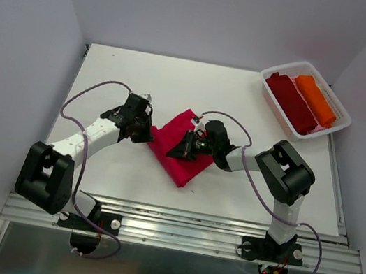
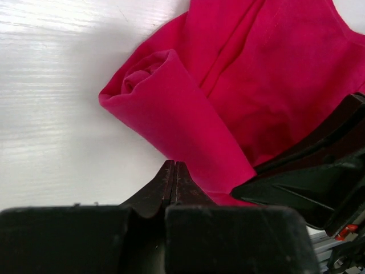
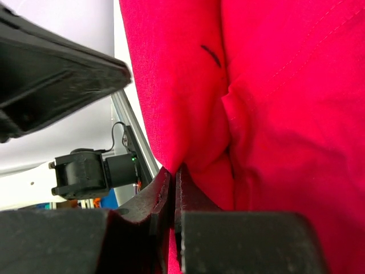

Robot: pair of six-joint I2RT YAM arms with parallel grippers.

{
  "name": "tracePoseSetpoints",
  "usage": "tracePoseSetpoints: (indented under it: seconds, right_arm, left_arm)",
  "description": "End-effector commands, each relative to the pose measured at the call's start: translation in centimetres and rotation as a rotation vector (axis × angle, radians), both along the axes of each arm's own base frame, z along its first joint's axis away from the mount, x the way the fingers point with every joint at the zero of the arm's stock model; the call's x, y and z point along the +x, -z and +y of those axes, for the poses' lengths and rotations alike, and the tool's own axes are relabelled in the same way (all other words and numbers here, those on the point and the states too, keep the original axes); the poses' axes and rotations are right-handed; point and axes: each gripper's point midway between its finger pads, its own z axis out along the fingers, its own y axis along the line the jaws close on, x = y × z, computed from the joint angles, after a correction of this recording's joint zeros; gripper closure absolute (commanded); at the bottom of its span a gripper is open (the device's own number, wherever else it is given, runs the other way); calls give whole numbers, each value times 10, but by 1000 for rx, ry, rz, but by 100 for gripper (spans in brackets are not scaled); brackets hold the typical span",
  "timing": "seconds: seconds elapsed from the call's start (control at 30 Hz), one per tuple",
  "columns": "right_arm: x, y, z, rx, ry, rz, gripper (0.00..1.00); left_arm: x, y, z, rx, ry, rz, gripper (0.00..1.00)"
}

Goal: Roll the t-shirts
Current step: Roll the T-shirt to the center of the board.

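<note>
— Gripping confirmed?
— Only on the right. The left gripper (image 2: 173, 171) is shut on nothing, just over the edge of the crimson t-shirt (image 1: 176, 166); the right gripper (image 3: 173, 177) pinches a fold opposite.
— Arm poses?
— Both reach inward, low, wrists facing across the cloth.
— Shirt condition?
— Folded narrow, one end curled into a loose roll, lying at the middle of the table (image 1: 143, 80).

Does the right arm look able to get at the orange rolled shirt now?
Probably not yet: the right tool is shut on the red t-shirt. Once released, the orange roll in the bin looks reachable.
</note>
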Motion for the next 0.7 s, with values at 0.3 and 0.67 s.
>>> tracePoseSetpoints:
  seconds: [0.3,0.67]
  right_arm:
    - [5,-1,-4,23,6,-31,98]
    - [13,-7,-17,-91,20,-151,39]
  left_arm:
    - [26,4,-21,-47,15,-47,100]
    - [34,32,-24,-40,-9,-10,100]
